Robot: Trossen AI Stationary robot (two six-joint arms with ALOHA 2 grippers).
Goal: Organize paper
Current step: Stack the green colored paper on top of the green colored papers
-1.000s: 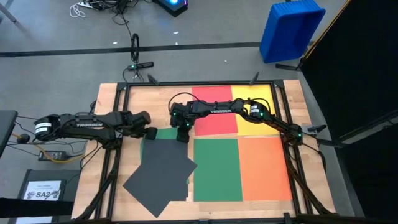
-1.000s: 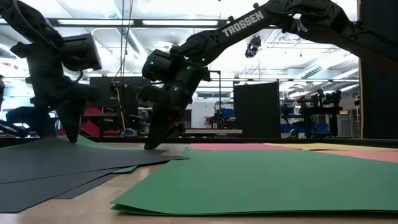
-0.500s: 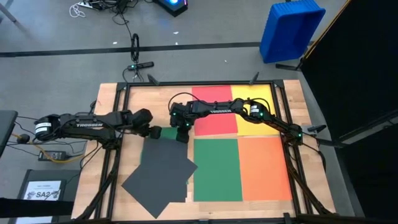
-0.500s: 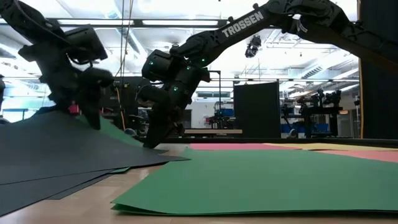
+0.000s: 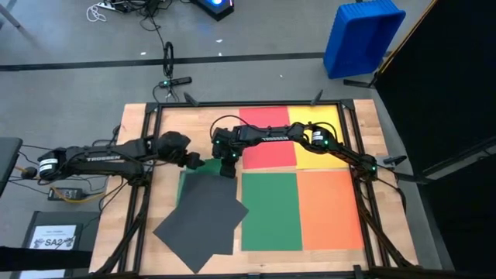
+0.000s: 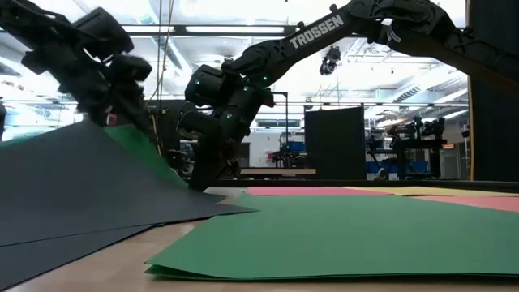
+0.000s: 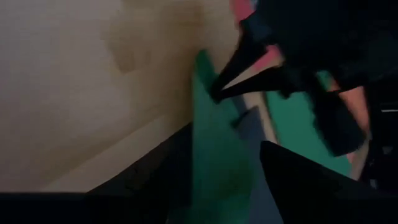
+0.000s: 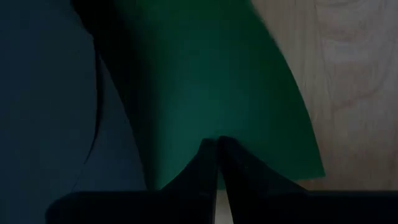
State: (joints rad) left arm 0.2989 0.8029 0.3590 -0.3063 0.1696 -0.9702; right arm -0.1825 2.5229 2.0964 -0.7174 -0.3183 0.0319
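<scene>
Paper is split across the table (image 5: 136, 128): red sheet (image 5: 267, 136) and yellow sheet (image 5: 319, 133) sit side by side at the far edge, with the big green sheet (image 5: 270, 211) and orange sheet (image 5: 330, 209) just in front of them toward the near edge. Dark grey sheets (image 5: 201, 217) overlap at skewed angles in the near-left part, on top of a smaller green sheet (image 5: 208, 164) whose far end pokes out.

Left gripper (image 5: 192, 160) is at that pile's far edge, fingers apart and not pinching the grey and green edges, which are lifted off the wood; low view shows the sheets ramping up to it (image 6: 122, 101).

Right gripper (image 5: 226, 169) is just beside it, fingers fully together, tips pressed down on the small green sheet (image 8: 211, 87). Nothing is held between them.
</scene>
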